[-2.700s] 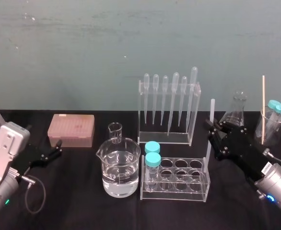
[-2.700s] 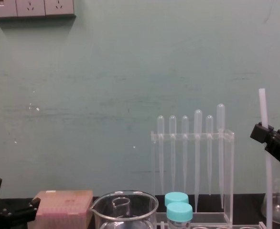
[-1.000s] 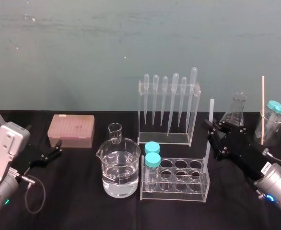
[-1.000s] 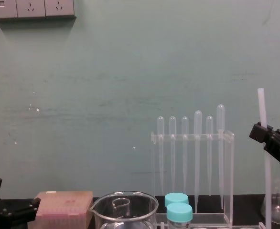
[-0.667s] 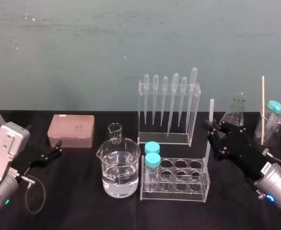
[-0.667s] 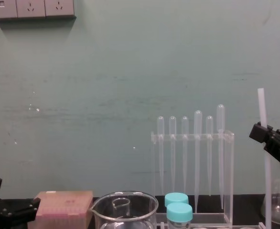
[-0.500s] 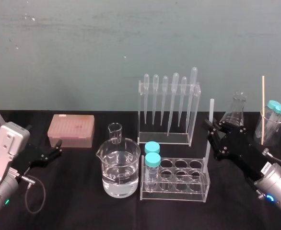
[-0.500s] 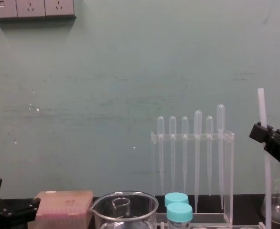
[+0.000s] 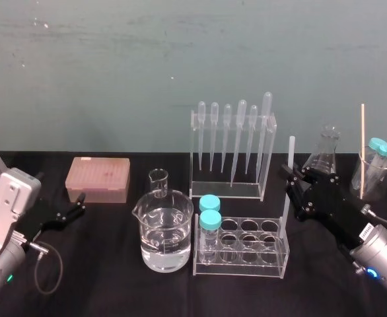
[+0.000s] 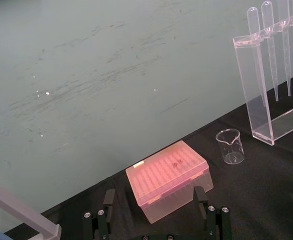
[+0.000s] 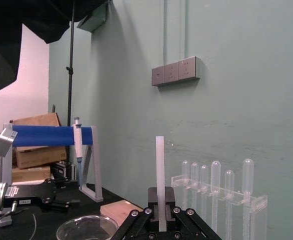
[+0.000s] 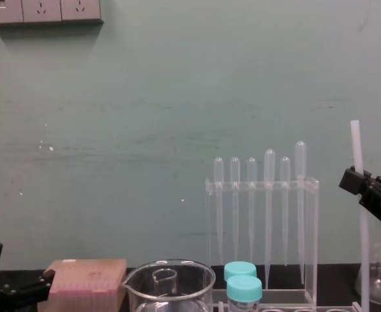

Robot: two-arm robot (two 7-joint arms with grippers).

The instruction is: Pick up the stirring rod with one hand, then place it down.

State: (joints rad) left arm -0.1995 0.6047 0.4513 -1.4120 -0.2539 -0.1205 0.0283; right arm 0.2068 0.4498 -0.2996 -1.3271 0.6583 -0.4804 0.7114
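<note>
Nothing has visibly shifted. Left gripper (image 9: 79, 205) sits parked far left, fingers apart, beside the pink box (image 9: 98, 178). Rod (image 9: 290, 153) stands nearly upright at the right end of the rack (image 9: 240, 269), with the right gripper (image 9: 290, 183) clamped on its middle. Placing it likely means lowering along that vertical axis.

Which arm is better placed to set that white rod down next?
Right. The right end effector is shut on the stirring rod, holding it upright beside the test tube rack; the left end effector sits open, far off by the pink box.
</note>
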